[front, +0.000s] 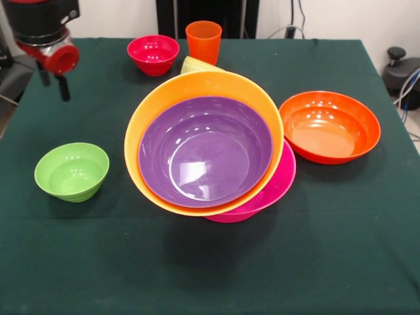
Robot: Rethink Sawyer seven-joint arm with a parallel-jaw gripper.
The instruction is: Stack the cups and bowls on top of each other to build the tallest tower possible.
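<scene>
The tower leans toward the camera at the table's middle. The large pink bowl (279,184) is its base, the yellow-orange bowl (197,85) sits above it, and the purple bowl (205,151) nests inside that. The purple cup and medium green bowl are hidden. The orange-red bowl (329,126) sits to the tower's right and the small green bowl (72,170) to its left. The small red bowl (153,54) and the upright orange cup (203,41) stand at the back. The yellow cup (195,64) peeks out behind the tower. My gripper (54,82) hangs open and empty at the far left, apart from everything.
A dark green cloth (210,275) covers the table. The robot's dark pedestal (207,13) stands at the far edge. Cables and a black object (400,65) lie off the table at the right.
</scene>
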